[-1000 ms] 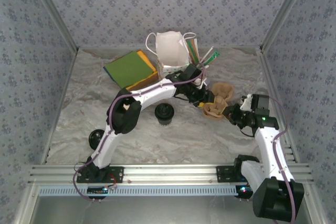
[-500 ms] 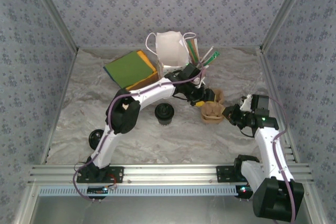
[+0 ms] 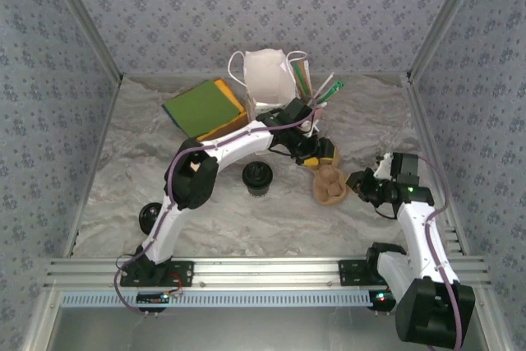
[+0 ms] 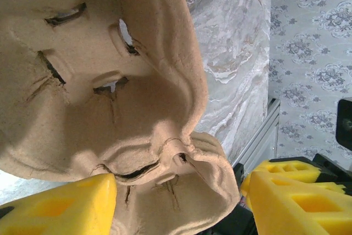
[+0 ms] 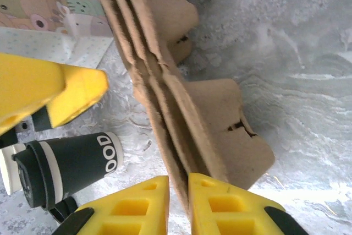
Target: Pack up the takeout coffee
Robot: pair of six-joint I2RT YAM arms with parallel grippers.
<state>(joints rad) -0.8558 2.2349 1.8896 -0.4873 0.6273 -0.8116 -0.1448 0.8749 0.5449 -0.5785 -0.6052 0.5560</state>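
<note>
The right hand (image 5: 179, 182) is pinched tight on one edge of the folded pulp cup carrier (image 5: 220, 114). The left hand (image 4: 181, 185) is spread wide, with the carrier lying between its yellow fingers (image 4: 66, 207). I cannot tell whether they touch it. The takeout coffee (image 3: 257, 177) stands upright mid-worktop, lid up and long axis vertical, left of the carrier and apart from both hands. Bare worktop (image 3: 271, 223) lies on its near side, and the white bag (image 3: 267, 80) stands at the far edge.

Left end effector (image 4: 181, 191) agape, right (image 5: 179, 182) tight
</note>
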